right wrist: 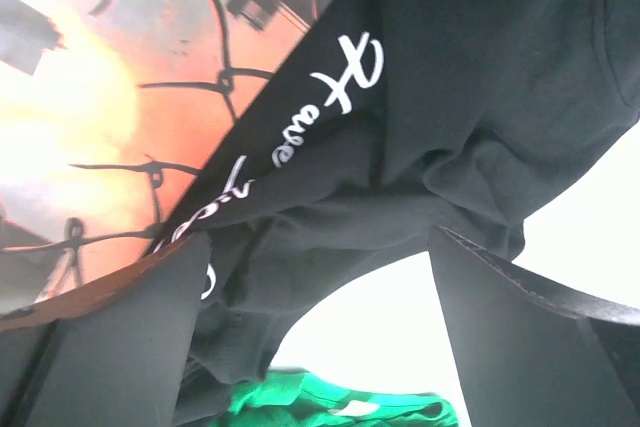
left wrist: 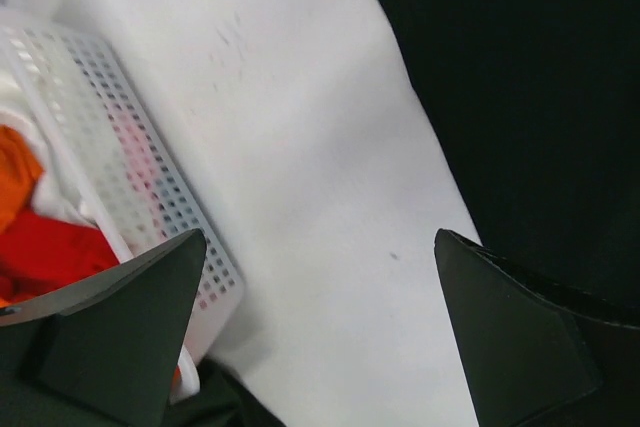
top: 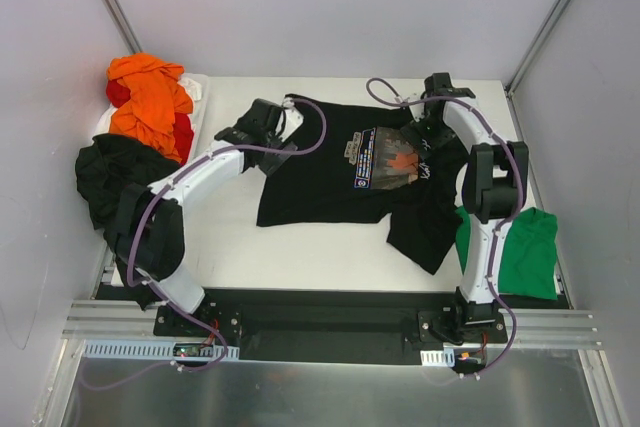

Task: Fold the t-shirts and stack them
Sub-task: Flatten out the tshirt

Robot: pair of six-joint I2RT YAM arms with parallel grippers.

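Note:
A black t-shirt with a rectangular chest print [top: 330,162] lies spread on the white table, its right side rumpled. My left gripper [top: 268,125] is open and empty over the shirt's left edge; in the left wrist view its fingers [left wrist: 130,317] straddle bare table beside the black cloth [left wrist: 530,97]. My right gripper [top: 420,137] is open over the shirt's right side, above the print [right wrist: 110,97] and folds [right wrist: 400,187]. A green t-shirt [top: 525,252] lies at the right edge and also shows in the right wrist view [right wrist: 330,407]. Orange [top: 150,97] and red [top: 183,135] shirts fill a basket; another black shirt [top: 115,172] lies beside it.
A white perforated basket [left wrist: 110,137] stands at the table's far left. Grey walls enclose the table on three sides. The arm bases sit on a black rail [top: 320,322] at the near edge.

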